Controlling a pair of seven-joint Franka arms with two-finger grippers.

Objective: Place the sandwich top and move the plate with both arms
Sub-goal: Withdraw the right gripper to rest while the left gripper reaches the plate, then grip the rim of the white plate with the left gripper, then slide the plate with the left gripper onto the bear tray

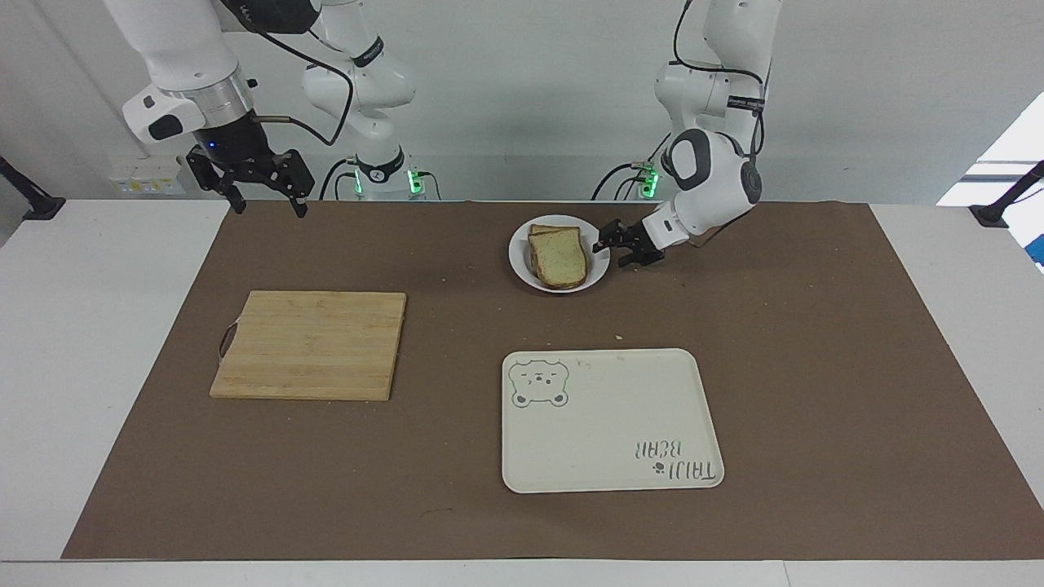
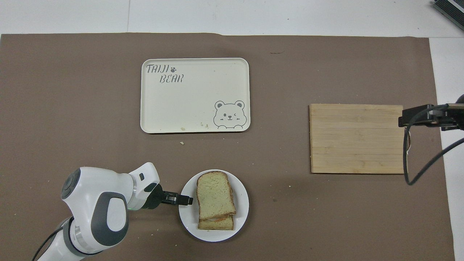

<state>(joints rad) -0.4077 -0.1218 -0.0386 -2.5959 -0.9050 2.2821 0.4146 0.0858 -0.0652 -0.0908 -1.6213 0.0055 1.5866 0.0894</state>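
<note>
Resting on the plate (image 1: 599, 262) (image 2: 242, 206): the sandwich top (image 1: 559, 258) (image 2: 214, 195), laid slightly askew over a lower slice whose edge shows at the end nearer the robots. Plate sits on the brown mat of the bench (image 1: 98, 326) (image 2: 290, 14), nearer the robots than the cream bear tray (image 1: 610, 420) (image 2: 195, 95).

Left gripper (image 1: 617, 246) (image 2: 184, 199) low, at the plate's rim on the side toward the left arm's end; fingers (image 1: 610, 235) parted, set to either side of the rim edge. Contact with the rim: cannot tell.

Right gripper (image 1: 262, 196) (image 2: 409, 120) raised, over the mat's edge at the right arm's end; fingers (image 1: 300, 204) spread wide, holding nothing.

Wooden cutting board (image 1: 311, 345) (image 2: 357, 138) flat on the mat toward the right arm's end, well apart from the plate, nothing on it.
</note>
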